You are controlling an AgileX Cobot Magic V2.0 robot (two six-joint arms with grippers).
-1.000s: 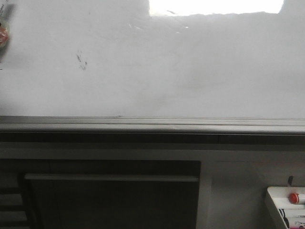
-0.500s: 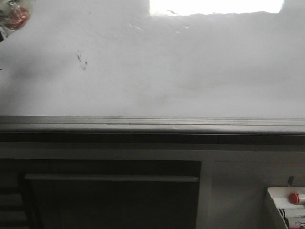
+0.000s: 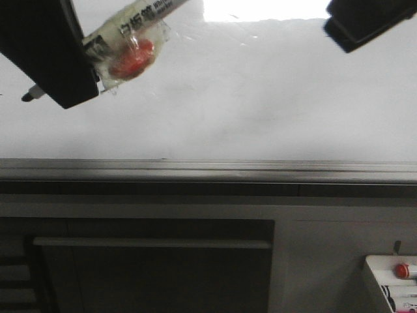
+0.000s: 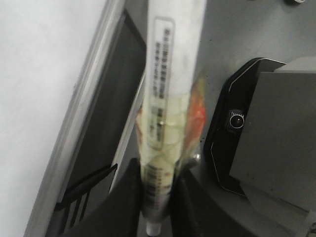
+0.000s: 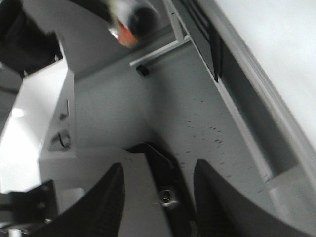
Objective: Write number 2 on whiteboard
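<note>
Glossy white, the whiteboard (image 3: 260, 98) fills the upper half of the front view, with a bright reflection at its top edge and a grey metal rail (image 3: 208, 171) along its bottom edge. No drawn digit shows on the part of its surface that is visible. Against the board's upper left corner, the left claw (image 3: 49, 52) appears as a dark block, pinching a white marker (image 3: 133, 23) whose dark tip (image 3: 29, 96) pokes out beyond the claw toward the board's left edge. Clear crinkled wrapping with a red-orange patch (image 3: 132, 62) clings to the marker just beside the claw. In the left wrist view the same marker (image 4: 168, 98) runs up between the two black fingers (image 4: 123, 207), its printed label facing the camera, and the board lies off to one side past the rail. At the board's upper right corner a dark part of the right claw (image 3: 365, 23) enters the front view; in the right wrist view its fingers (image 5: 98, 202) stand spread apart with nothing between them. Well below the rail, at the lower right, a small white tray (image 3: 381, 270) carries white markers, one with a red cap (image 3: 402, 269).
</note>
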